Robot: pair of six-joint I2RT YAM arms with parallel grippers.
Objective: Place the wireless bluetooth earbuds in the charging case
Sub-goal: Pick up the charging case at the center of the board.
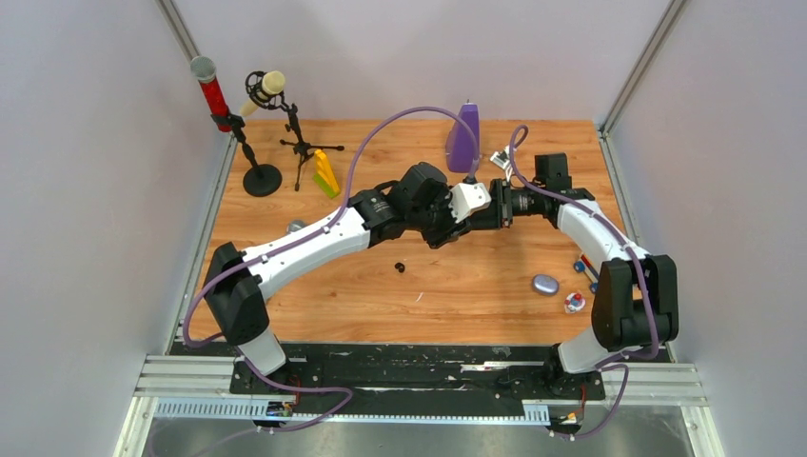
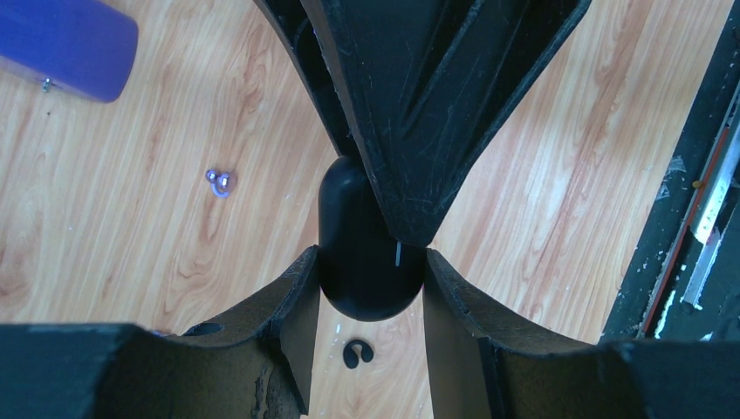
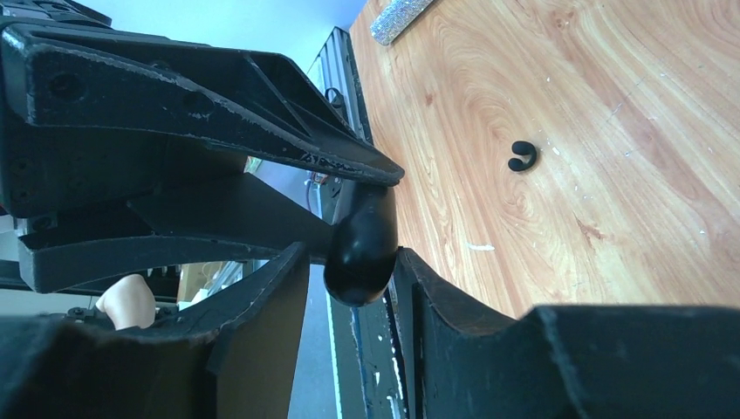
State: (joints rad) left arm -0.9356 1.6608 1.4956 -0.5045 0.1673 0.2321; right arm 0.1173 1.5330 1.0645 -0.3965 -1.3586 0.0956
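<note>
One end of black case (image 2: 353, 218) was gripped: left gripper (image 2: 368, 262) clenched on it, right gripper (image 3: 353, 257) still open around other; black earbuds (image 1: 399, 268) lay on table (image 1: 476, 305) nearby.

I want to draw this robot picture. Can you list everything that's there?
black charging case: one, black, gripped by the left pincer
black earbuds: one pair, black, on the wood in front of the pincers
pale purple earbuds: one pair, pale purple, on the wood
oval case: one, pale purple, on the table by the right arm
tall purple thing: one, purple, at the back
microphones: two, one red and one cream, on black stands, back left
wedge: one, yellow and green, by the stands
small bits: a few, blue, red and white, right edge
table: one, wooden
left pincer: one, black, shut on the case
right pincer: one, black, part open around the case
</note>
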